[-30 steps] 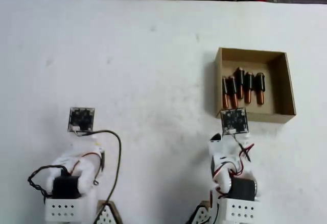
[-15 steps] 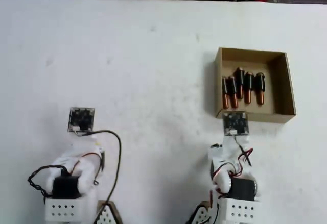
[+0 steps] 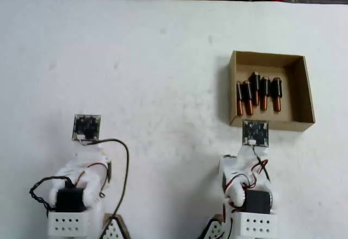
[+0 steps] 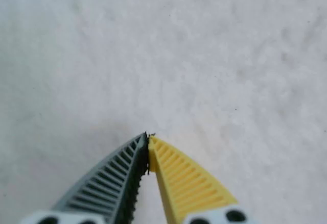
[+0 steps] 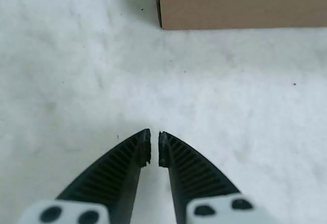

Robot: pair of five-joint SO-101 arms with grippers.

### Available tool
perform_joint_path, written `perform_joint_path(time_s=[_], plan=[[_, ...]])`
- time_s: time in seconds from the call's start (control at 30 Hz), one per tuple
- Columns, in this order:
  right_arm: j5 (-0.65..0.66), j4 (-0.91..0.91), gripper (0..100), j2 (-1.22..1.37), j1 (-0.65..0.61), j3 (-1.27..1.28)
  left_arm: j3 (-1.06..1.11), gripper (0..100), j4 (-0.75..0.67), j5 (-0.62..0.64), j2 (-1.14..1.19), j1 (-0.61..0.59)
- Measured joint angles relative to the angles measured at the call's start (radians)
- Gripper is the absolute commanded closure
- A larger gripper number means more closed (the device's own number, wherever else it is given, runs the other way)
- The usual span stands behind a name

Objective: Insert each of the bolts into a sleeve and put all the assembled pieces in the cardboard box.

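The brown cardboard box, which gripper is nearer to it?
Right. The right gripper sits just before the brown cardboard box; the left gripper is well off to its side.

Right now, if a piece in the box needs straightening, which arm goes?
Right. The right gripper faces the near wall of the cardboard box; the left gripper hangs over the table, well aside.

The left arm [image 3: 76, 190] sits folded at the lower left of the high view, and the right arm [image 3: 247, 187] at the lower right. The left gripper [image 4: 148, 140] has its tips pressed together. The right gripper [image 5: 154, 147] shows only a hairline slit between its tips.
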Motion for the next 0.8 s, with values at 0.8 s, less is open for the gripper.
perform_joint_path(time_s=[0.8], plan=[[0.092, 0.000, 98.1, 0.000, 0.000, 0.000, 0.000, 98, 0.000, 0.000, 0.000, 0.000]])
